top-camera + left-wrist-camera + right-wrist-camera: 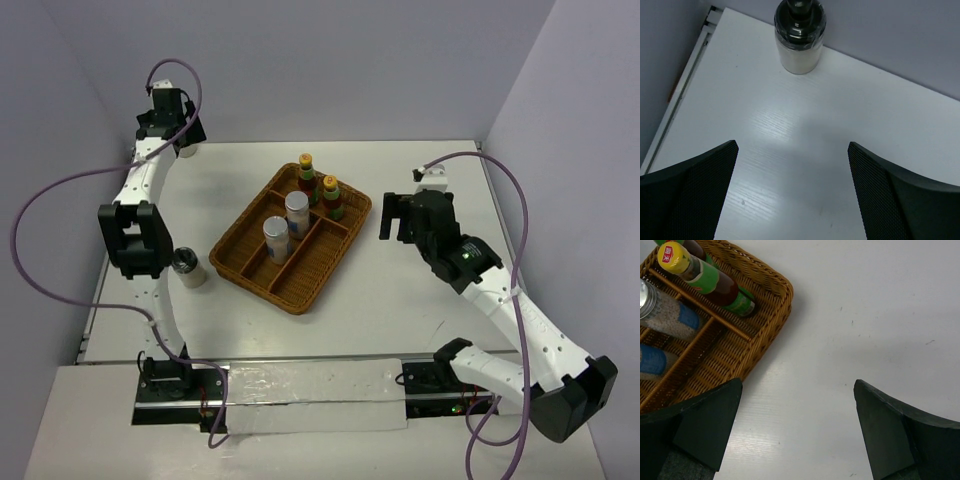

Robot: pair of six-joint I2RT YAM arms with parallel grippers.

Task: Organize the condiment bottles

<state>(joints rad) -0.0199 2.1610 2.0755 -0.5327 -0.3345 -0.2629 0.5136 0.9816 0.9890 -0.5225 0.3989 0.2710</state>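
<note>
- The wicker tray [312, 262] already holds four bottles. Two red sauce bottles [305, 172] [331, 196] stand in its far slot. Two silver-lidded shakers [297, 210] [276, 238] stand in its middle slot. Its nearest slot has nothing in it.
- Two cream bottles with black caps are outside the tray. One [188, 268] stands just off its left side, near the left arm's elbow. The other [800, 50] stands well apart from the tray, by the table's far-left corner.
- The left gripper [792, 150] hangs over that far corner with its jaws spread wide and nothing between them. The corner bottle stands upright ahead of the fingers, not yet between them.
- The right gripper [798, 385] sits just off the tray's right rim [785, 290], also wide open and holding nothing.
- The step in hand looks like the reach for the corner cream bottle.
- The next move probably calls for advancing the left fingers either side of the bottle's body, below the cap. They would then close squarely, so it does not tip, and carry it to the tray's vacant slot.
</note>
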